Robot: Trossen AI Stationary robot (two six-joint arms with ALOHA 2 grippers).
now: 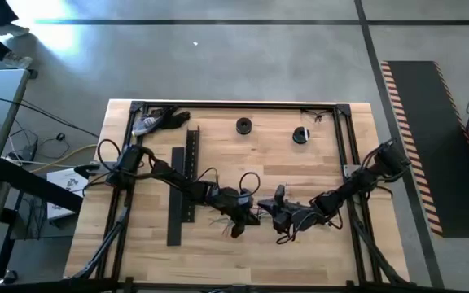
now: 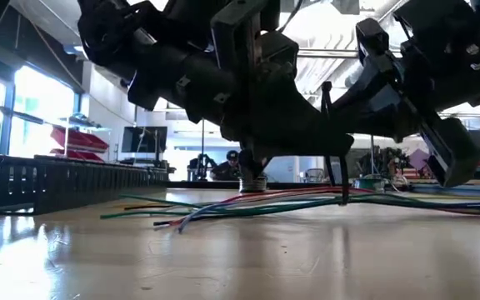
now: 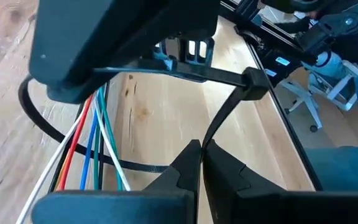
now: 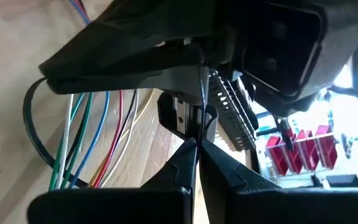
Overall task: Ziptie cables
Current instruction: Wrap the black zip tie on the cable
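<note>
On your left, the black slotted channel [image 1: 182, 185] lies flat on the pale wood table [image 1: 316, 252], a long ribbed bar running front to back; in the low view it shows as a dark comb-toothed wall [image 2: 57, 185].

Just right of it your left arm reaches in from the table's left edge, and the left gripper [image 1: 236, 229] sits low near the table's middle. In its wrist view the two dark, wedge-shaped fingers [image 3: 182, 168] meet tip to tip, clenched on the thin black tail of a ziptie [image 3: 225, 109]. That flat, glossy strap runs up to its small square head and loops round under the cables [image 3: 86, 146].

The cables are thin, smooth, round wires in white, red, blue and green, lying together on the wood between the two grippers; in the low view they fan out flat across the tabletop [image 2: 223, 208], near the centre and to the front.

Next, the right gripper [image 1: 277, 213] comes in from the right, close beside the left one. Its fingers [image 4: 185, 163] are pressed together too, pinching a fine black ziptie strap that rises straight from the tips.

Farther back you have two small round black parts [image 1: 243, 125] and [image 1: 300, 136] standing apart on the wood.
</note>
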